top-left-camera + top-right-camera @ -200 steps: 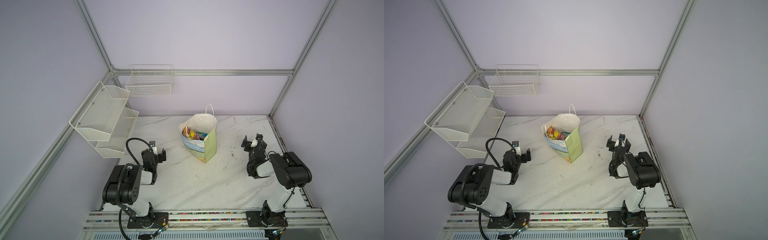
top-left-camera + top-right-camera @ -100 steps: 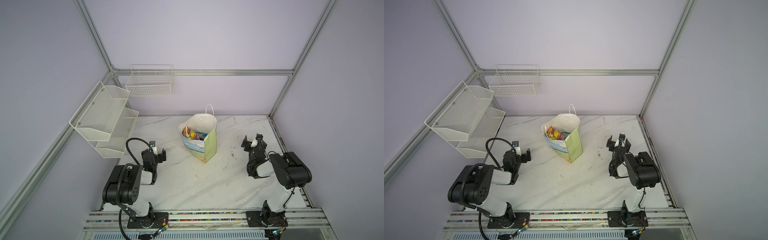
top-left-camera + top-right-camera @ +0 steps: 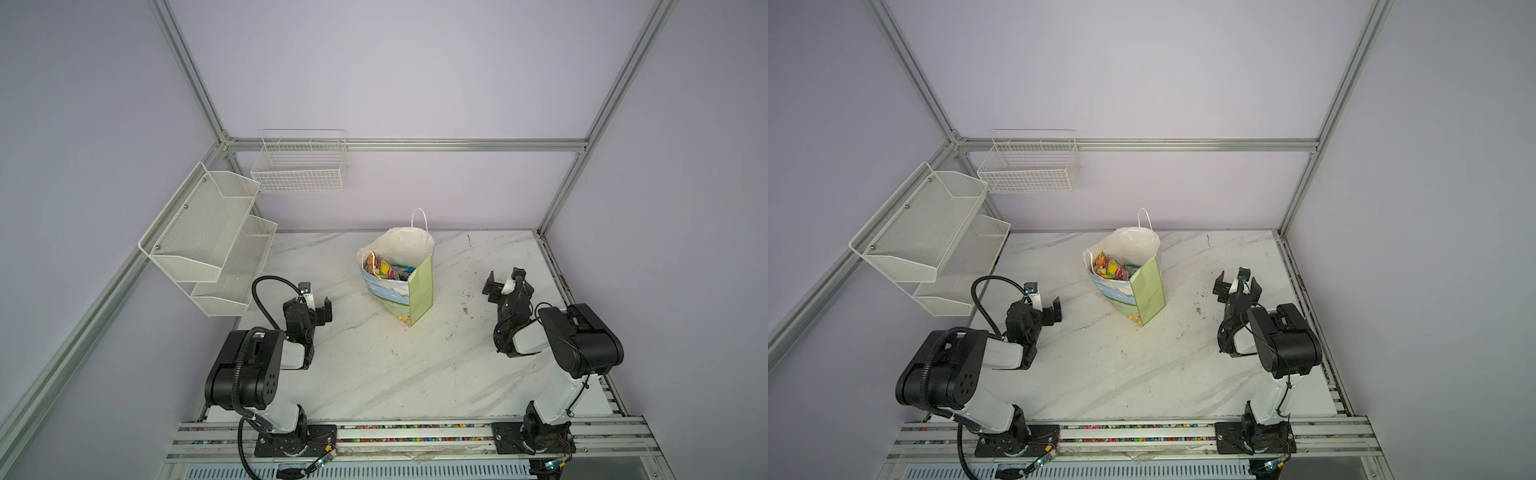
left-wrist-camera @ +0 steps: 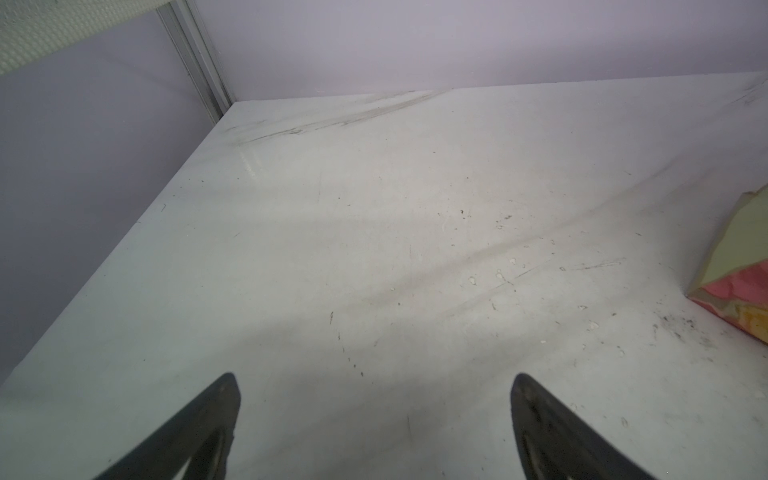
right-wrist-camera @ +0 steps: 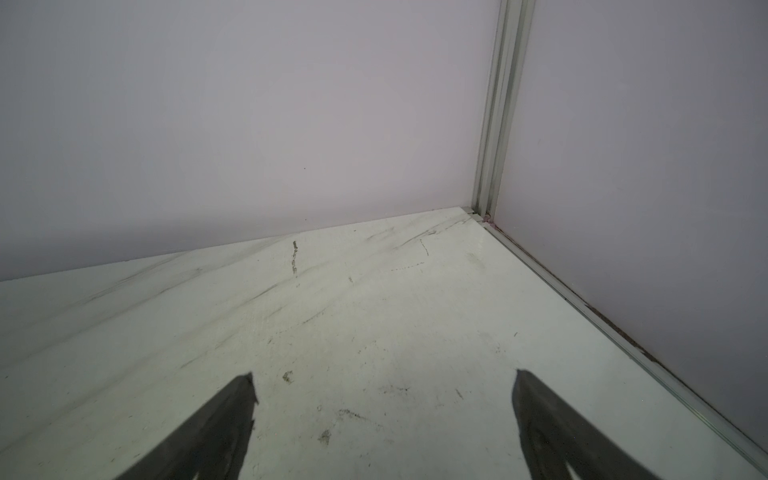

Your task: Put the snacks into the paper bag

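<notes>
Grippers first: the left gripper (image 4: 374, 382) has its two dark fingers spread wide with nothing held between them, poised just over the bare, scuffed marble tabletop (image 4: 374, 249). The right gripper (image 5: 382, 378) is spread just as wide and holds nothing either, low over the same marble and pointed towards the far right corner of the enclosure.

Ahead of the left gripper and off to its right, well apart from it, stands the paper bag (image 3: 419, 291). From the right gripper the bag lies well away to the left, and that arm's wrist camera does not catch it.

The bag is upright with its mouth open and its white lining showing. A pale green narrow side faces the camera head. The broad face beside it is painted with blue sky over pale bands, with yellow at the foot. One white string handle rises above the far rim. In the left wrist view only a lower corner shows, pale green with pink and yellow paint.

Inside lie the snacks (image 3: 384, 268): a crinkly orange-yellow packet against the wall nearer the left gripper, with teal wrappers beside it; the others cannot be told apart

Behind and to the left of the left gripper hangs a white mesh shelf (image 3: 208, 232), and farther off, on the back wall, a wire basket (image 3: 299, 166)
</notes>
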